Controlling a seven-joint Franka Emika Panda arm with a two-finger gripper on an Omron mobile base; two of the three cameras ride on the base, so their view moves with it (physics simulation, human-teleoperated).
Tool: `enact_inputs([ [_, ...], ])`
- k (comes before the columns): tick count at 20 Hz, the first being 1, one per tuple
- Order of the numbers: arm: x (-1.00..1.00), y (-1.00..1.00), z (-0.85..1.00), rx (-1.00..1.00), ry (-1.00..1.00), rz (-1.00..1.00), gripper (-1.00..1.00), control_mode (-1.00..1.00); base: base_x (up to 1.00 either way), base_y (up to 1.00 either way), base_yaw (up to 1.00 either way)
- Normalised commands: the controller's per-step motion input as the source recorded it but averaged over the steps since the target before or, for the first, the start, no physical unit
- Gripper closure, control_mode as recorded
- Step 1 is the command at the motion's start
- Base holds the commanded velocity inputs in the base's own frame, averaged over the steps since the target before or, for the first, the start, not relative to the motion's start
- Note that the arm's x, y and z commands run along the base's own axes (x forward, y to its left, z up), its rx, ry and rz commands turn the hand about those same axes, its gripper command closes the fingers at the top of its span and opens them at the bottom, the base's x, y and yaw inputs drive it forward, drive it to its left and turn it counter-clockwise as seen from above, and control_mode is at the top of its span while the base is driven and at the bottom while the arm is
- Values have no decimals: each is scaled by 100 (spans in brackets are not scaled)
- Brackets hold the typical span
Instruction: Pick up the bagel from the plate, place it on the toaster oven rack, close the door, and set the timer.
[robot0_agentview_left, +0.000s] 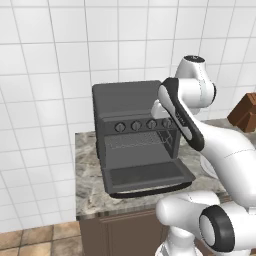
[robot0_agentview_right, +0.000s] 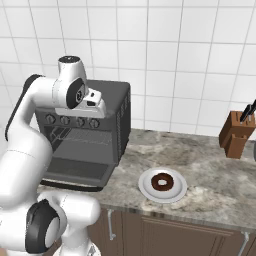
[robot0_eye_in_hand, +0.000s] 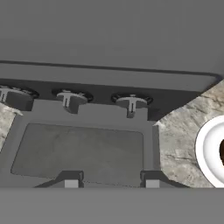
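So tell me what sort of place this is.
A kitchen, rendered rather than real: a toaster oven with its door dropped open on a marble-look counter, white wall tiles behind, and a knife block near a plate.

1. The toaster oven (robot0_agentview_right: 95, 122) stands on the surface (robot0_agentview_right: 210, 175), against the tiled wall.
2. The door (robot0_agentview_left: 147, 176) lies dropped open before the toaster oven.
3. The toaster oven rack (robot0_agentview_left: 140, 140) sits inside it.
4. The plate (robot0_agentview_right: 146, 189) lies right of the toaster oven, the bagel (robot0_agentview_right: 163, 182) on it.
5. A knife block (robot0_agentview_right: 234, 134) stands far right of the toaster oven.
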Motion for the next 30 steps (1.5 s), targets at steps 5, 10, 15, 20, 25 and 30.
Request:
enact_inputs([
  [5, -20, 6, 0, -1, 0, 0, -100, -100, 0, 0, 0],
  [10, -44, 45, 0, -12, -3, 0, -100, -100, 0, 0, 0],
  [15, -35, 54, -1, -21, -3, 0, -100, -100, 0, 0, 0],
  [20, -26, 55, -17, -30, -8, 0, -100, -100, 0, 0, 0],
  [25, -3, 42, -31, -30, -4, 0, -100, -100, 0, 0, 0],
  [30, 0, 25, -31, -27, 0, 0, -100, -100, 0, 0, 0],
])
